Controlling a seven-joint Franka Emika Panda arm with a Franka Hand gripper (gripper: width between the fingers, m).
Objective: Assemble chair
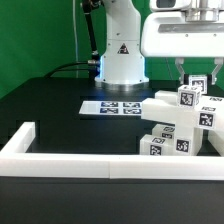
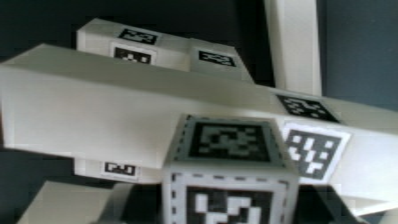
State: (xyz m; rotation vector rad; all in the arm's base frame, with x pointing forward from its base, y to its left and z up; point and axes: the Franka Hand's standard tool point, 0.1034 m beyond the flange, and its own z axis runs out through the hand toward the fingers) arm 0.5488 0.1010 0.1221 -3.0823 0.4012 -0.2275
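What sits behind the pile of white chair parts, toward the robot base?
Behind the chair parts lies the marker board flat on the black table, then the robot base. The board's near-right end is covered by the parts.

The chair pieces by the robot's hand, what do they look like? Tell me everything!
The chair pieces are matte white plastic blocks and slabs, each carrying small black-and-white square tags. They sit bunched together on the black table, at the exterior view's right, just inside the long white rail. They are not yet a finished chair. The gripper is down on the topmost tagged block, closed on it. Up close, a big flat slab lies tilted.
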